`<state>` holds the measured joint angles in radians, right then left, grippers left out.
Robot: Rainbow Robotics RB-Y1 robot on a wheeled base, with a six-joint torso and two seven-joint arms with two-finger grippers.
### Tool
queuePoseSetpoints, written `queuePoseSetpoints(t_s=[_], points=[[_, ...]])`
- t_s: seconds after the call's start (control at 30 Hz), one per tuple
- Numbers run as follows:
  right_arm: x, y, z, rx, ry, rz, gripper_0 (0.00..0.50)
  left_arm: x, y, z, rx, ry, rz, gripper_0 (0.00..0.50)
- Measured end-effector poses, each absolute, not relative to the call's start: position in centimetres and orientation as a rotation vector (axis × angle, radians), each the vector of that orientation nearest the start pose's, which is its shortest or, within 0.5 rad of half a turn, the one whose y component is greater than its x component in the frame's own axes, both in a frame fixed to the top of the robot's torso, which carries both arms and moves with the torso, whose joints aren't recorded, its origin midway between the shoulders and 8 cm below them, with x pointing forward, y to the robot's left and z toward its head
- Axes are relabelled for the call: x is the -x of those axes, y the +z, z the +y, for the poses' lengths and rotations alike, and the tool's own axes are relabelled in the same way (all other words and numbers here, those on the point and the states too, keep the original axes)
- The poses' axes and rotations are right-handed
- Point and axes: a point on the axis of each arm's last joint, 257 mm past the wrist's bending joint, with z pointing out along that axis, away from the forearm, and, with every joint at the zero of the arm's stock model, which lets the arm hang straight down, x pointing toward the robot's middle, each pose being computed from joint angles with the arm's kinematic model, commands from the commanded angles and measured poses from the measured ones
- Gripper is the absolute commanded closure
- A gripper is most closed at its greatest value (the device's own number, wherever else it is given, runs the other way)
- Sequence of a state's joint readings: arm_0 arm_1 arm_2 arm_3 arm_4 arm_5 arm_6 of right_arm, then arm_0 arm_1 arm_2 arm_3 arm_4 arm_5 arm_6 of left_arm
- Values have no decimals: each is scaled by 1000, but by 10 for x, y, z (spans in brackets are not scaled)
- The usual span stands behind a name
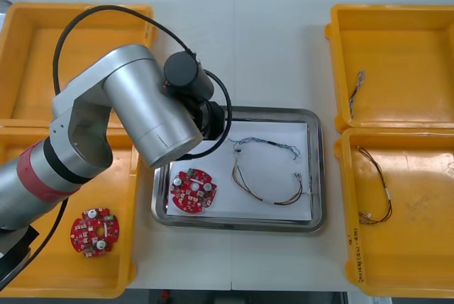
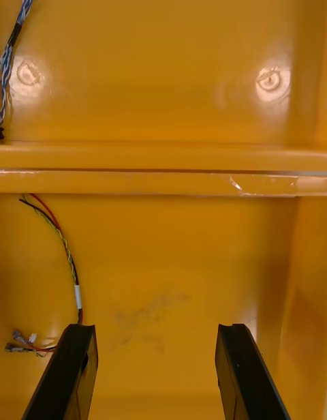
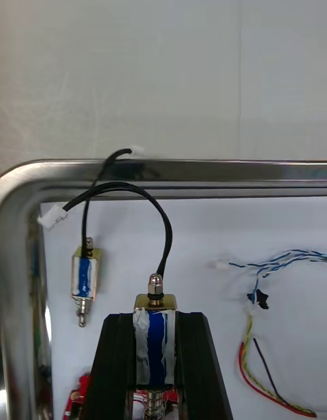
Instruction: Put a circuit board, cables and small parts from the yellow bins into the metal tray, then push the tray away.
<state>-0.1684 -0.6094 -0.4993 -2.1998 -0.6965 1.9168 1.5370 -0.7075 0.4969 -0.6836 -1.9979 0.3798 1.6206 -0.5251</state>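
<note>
My left gripper point(image 3: 155, 319) is shut on a small metal part point(image 3: 156, 345) wrapped in blue, with a black lead arcing off it, held over the metal tray's point(image 1: 318, 176) white-lined left far corner. A second small metal part point(image 3: 86, 278) lies on the liner beside it, its lead crossing the tray rim point(image 3: 204, 168). The tray also holds a red circuit board point(image 1: 192, 190), a blue and white cable point(image 1: 273, 144) and a red and yellow cable point(image 1: 273, 194). My left arm point(image 1: 152, 105) hides the gripper from above. My right gripper point(image 2: 157, 328) stands open over a right bin, with nothing between its fingers.
Another circuit board point(image 1: 94, 232) lies in the near left yellow bin point(image 1: 42, 283). The far right bin point(image 1: 397, 20) holds a blue and white cable point(image 1: 356, 91); the near right bin point(image 1: 425, 276) holds a red and yellow cable point(image 1: 376, 190), which lies beside my right gripper's finger point(image 2: 68, 372).
</note>
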Motion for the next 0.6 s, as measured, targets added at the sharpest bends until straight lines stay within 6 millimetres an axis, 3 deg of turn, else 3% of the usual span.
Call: queuePoseSetpoints(t_s=[0.17,0.6], points=[[-377,-161,-405,-31,-34,2568,0,-470,-203,55,-18,-165,2445,500],[-369,-174,-404,-136,-6,2599,0,-493,-246,56,3,-108,2451,498]])
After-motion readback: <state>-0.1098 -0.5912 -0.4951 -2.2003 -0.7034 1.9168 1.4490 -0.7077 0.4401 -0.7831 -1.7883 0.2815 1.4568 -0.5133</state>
